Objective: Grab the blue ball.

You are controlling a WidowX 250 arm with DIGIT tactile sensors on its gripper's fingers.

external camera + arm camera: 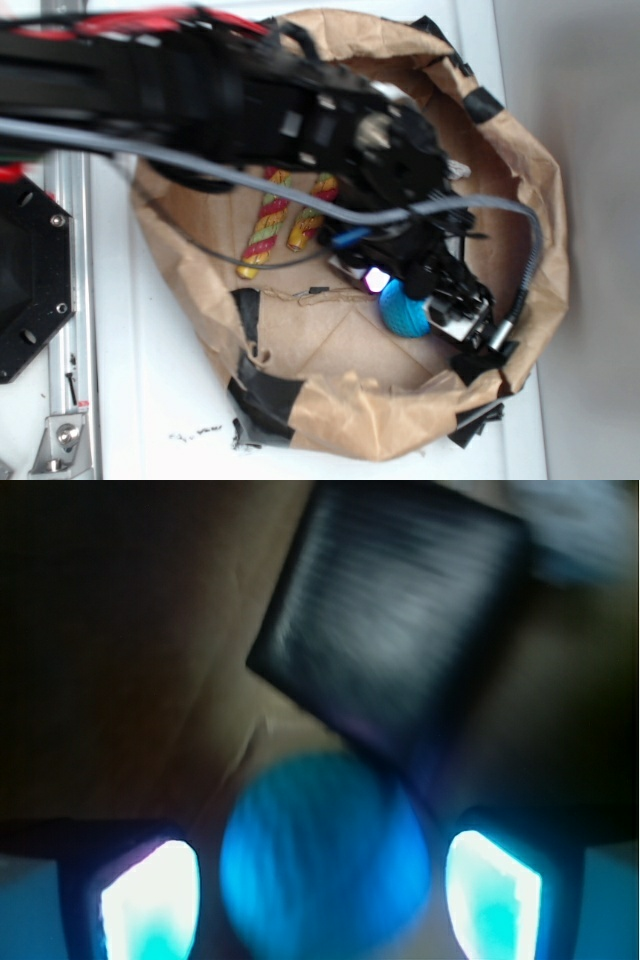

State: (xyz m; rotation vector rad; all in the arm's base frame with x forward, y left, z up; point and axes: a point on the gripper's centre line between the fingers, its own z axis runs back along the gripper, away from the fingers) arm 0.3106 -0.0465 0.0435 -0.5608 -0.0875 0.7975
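The blue ball (325, 850) fills the lower middle of the blurred wrist view, lying between my two glowing fingertips (150, 900) with a gap on each side. My gripper (322, 895) is open around it, not touching. In the exterior view the ball (402, 312) rests on the brown paper floor of the bag, partly hidden by my gripper (425, 300) right above it. The black square box (395, 620) lies just beyond the ball.
A crumpled brown paper bag (540, 200) patched with black tape walls in the work area. Two striped candy-like sticks (265, 222) lie at its left. A grey cable (300, 195) crosses the arm. A metal rail (65, 300) runs along the left.
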